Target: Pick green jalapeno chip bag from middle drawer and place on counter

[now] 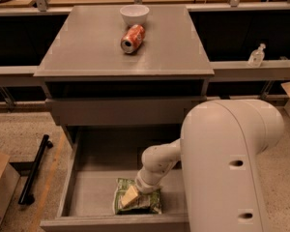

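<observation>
Camera view looks down on a grey cabinet whose worktop [87, 52] carries two things. A white bowl [134, 14] stands near the far edge, about midway between the far corners. Just in front of it an orange-red soda can [133, 38] lies on its side, its open end turned toward the near edge. Whether the can and bowl touch cannot be told. The rest of the surface, out to both near corners, is plain grey with a slight sheen.

Below the near edge sits a shallow grey drawer front [121, 111], pushed in. Under that the middle drawer [70, 182] is pulled out toward the camera, showing its tall side walls and flat floor. The green jalapeno chip bag [152, 204] lies flat on the drawer floor, close to the front wall and a little right of the middle, crinkled, with pale label patches.

The robot's white arm [159, 161] reaches down into the drawer from the right, with its bulky upper housing filling the lower right of the view. The gripper [130, 196] is low over the left part of the bag and appears to rest on it. Whether it is apart or clamped on the foil cannot be told.

On the speckled floor to the left of the cabinet lies a black bar [34, 170], beside a cardboard box [0, 187].
</observation>
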Tool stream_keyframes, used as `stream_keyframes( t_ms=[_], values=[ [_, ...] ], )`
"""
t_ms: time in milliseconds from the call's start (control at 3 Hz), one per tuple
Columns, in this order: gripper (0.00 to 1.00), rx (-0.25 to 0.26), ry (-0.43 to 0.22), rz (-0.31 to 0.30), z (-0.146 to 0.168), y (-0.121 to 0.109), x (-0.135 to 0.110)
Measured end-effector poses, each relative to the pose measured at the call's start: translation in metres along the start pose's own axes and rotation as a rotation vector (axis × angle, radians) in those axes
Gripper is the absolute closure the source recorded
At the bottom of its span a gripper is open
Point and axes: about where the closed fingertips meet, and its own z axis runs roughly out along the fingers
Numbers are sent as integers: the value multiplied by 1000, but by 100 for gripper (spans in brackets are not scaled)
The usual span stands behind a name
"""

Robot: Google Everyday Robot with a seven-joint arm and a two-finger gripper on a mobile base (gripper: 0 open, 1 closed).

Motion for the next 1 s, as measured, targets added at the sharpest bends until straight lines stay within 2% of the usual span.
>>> stream_keyframes(
  t_ms=[667,1000],
  values=[
    [64,-1,0,1,-5,2,0],
    [87,-46,-56,-38,-29,14,-9]
  ],
)
